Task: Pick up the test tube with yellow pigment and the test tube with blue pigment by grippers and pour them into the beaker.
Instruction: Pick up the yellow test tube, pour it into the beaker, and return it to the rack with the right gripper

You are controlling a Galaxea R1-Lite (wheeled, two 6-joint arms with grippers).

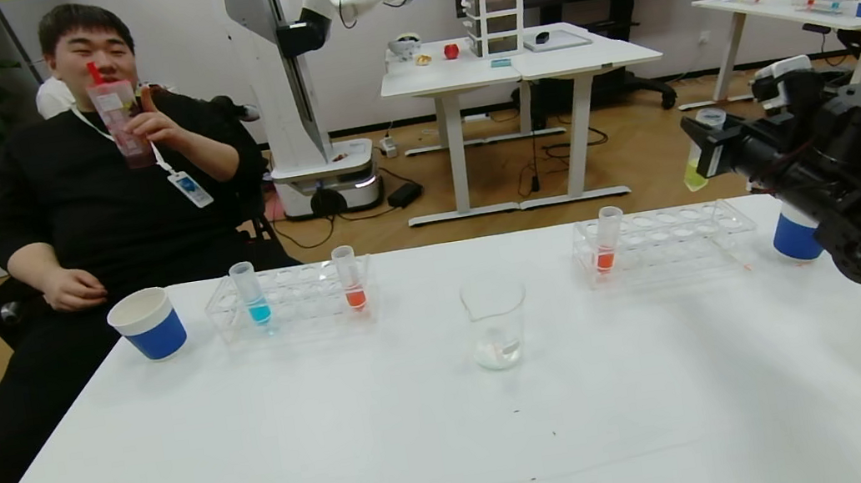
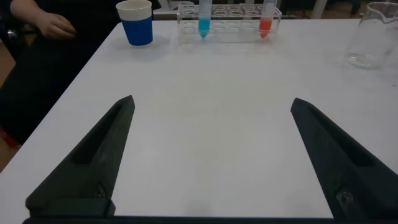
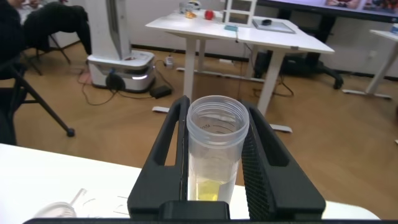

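Observation:
My right gripper [image 1: 709,152] is shut on the test tube with yellow pigment [image 1: 698,163] and holds it upright in the air above the right rack. In the right wrist view the tube [image 3: 214,146] sits between both fingers, yellow liquid at its bottom. The test tube with blue pigment [image 1: 251,294] stands in the left rack [image 1: 287,299]; it also shows in the left wrist view [image 2: 204,17]. The clear beaker [image 1: 496,323] stands at the table's middle, also seen in the left wrist view [image 2: 373,34]. My left gripper [image 2: 211,109] is open and empty above the table's near left part.
An orange-red tube [image 1: 350,278] stands in the left rack, another [image 1: 607,240] in the right rack [image 1: 662,242]. White paper cups with blue sleeves stand at far left [image 1: 149,323] and far right [image 1: 793,234]. A seated man [image 1: 107,160] is behind the table.

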